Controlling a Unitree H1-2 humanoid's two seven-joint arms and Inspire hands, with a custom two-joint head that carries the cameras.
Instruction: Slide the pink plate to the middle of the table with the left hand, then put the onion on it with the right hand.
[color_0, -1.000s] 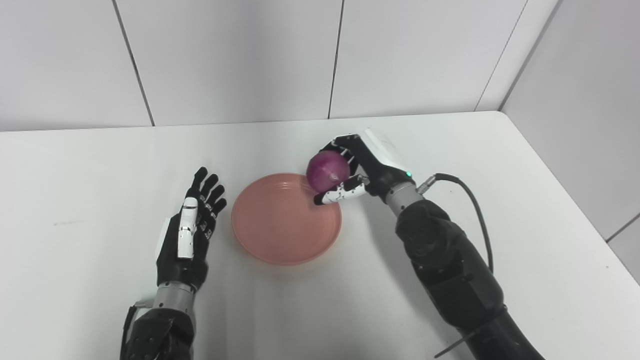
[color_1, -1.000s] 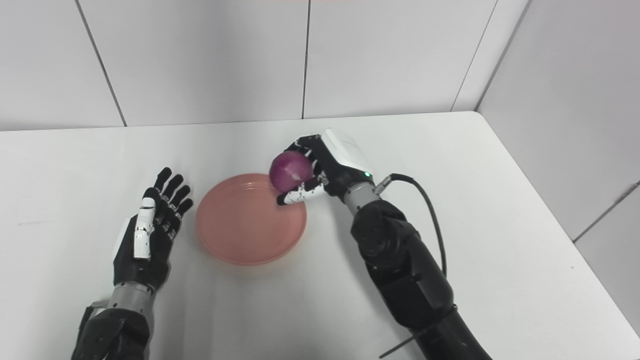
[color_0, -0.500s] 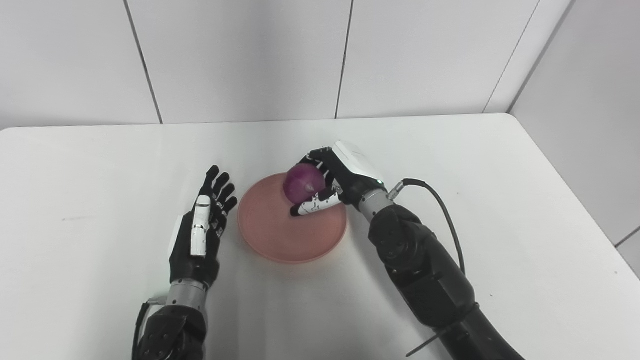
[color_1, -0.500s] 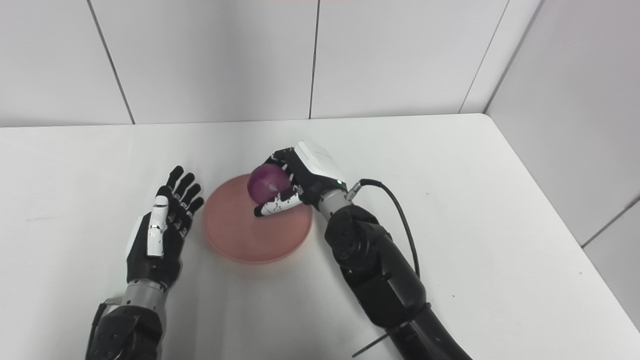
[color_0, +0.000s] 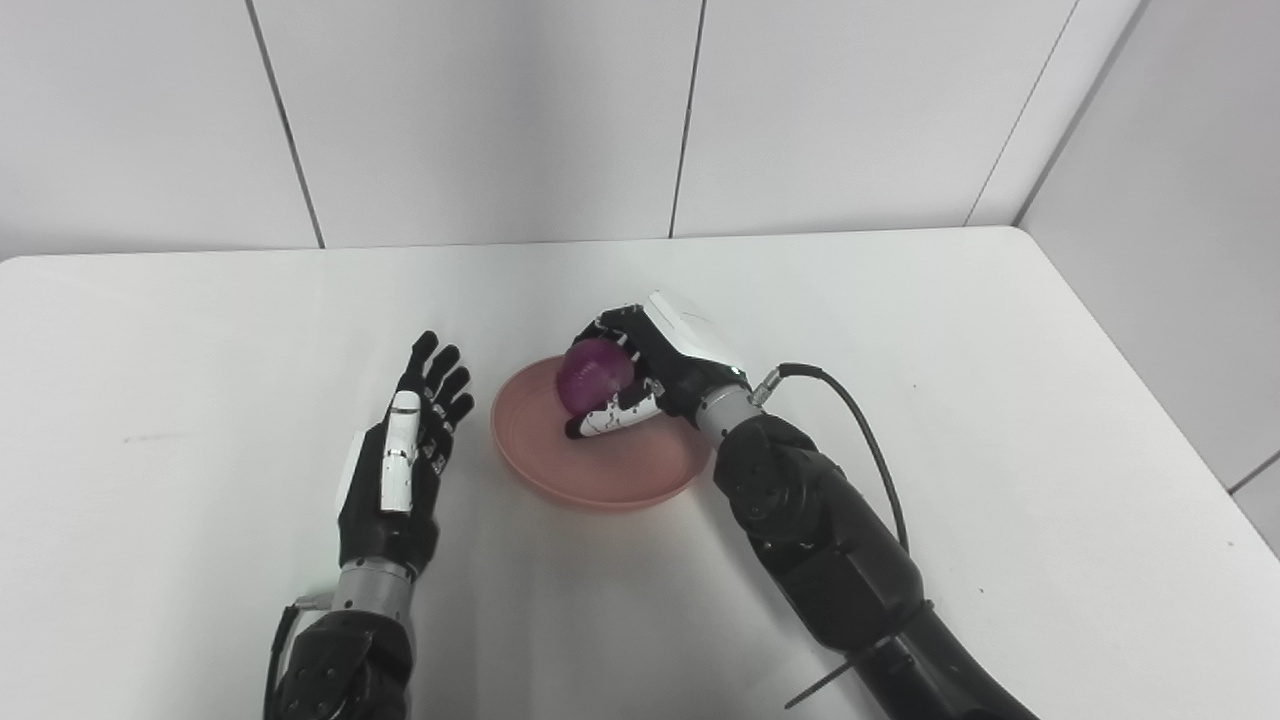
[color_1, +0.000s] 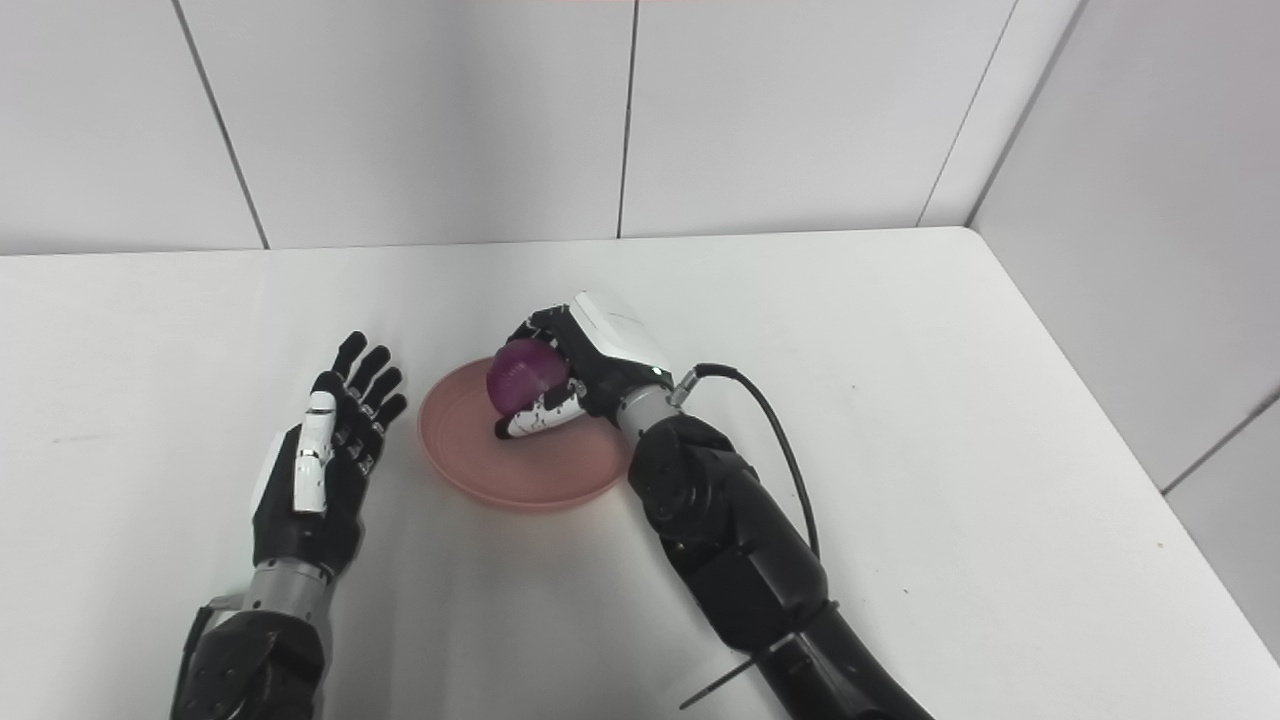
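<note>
Purple onion (color_0: 594, 373) sits in the right hand (color_0: 650, 365), low over the pink plate (color_0: 610, 478), at about 11 o'clock of the plate's well; can't tell if its underside already touches the plate. Fingers wrap over the top and far side, thumb (color_0: 608, 421) pressed under the near side, so the hand is closed around the onion. Onion looks round, firm, smooth-skinned, fairly light: judged likely to roll once let go and a bit slippery on its papery skin, so a grip across its widest part from opposite sides, as now, suits it; squeezing hard isn't needed. Plate looks rigid, shallow, raised rim, probably slides easily on the smooth top; rim edge is the place to push or take it. Plate lies near the middle of the white table (color_0: 1000, 400), so the slide step looks done and the placing step is in hand. Left hand (color_0: 400, 470) rests at 9 o'clock of the plate, just beside its rim but apart from it, fingers straight and spread, holding nothing. Right forearm runs off toward 5 o'clock, a black cable (color_0: 860, 420) looping from the wrist. Pale panelled wall (color_0: 500, 120) behind at 12 o'clock
</note>
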